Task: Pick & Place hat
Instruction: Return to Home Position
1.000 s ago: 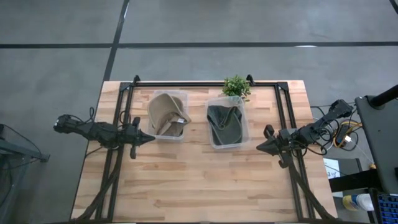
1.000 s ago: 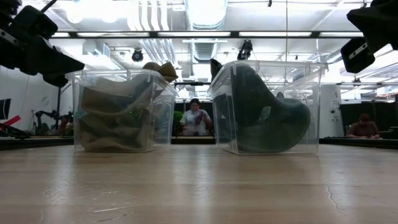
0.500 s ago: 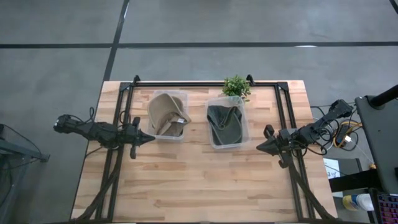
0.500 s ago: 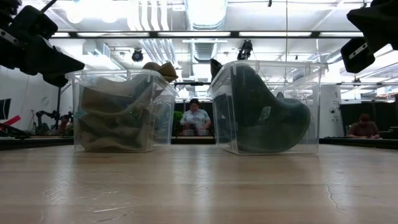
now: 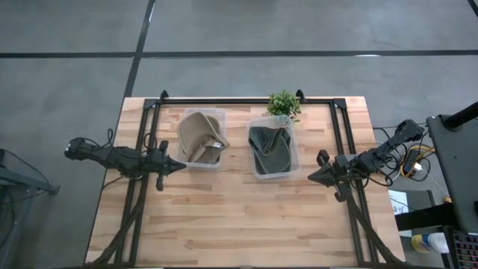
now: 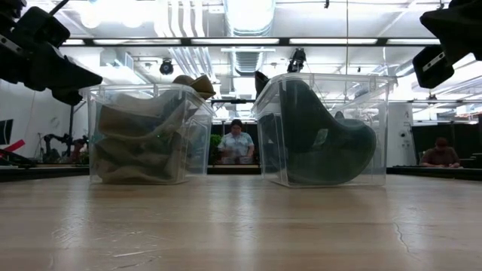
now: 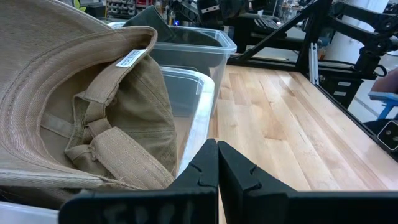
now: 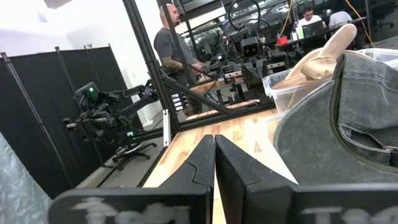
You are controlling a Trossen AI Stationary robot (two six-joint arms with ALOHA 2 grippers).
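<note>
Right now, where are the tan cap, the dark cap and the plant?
tan cap (image 5: 194,133): high view, middle of its crown.
dark cap (image 5: 270,148): high view, middle of its crown.
plant (image 5: 283,103): high view, its leaves.

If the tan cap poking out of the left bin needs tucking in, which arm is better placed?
Left. The left gripper, shut, sits right beside the left bin, pointing at the tan cap. The right gripper, also shut, has the right bin and its green cap in between.

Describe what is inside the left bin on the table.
Brown caps fill the left bin, and one rises above its rim. The top cap lies inside up, with its label showing. How many are stacked, and the bin's floor beneath them, cannot be seen.
</note>
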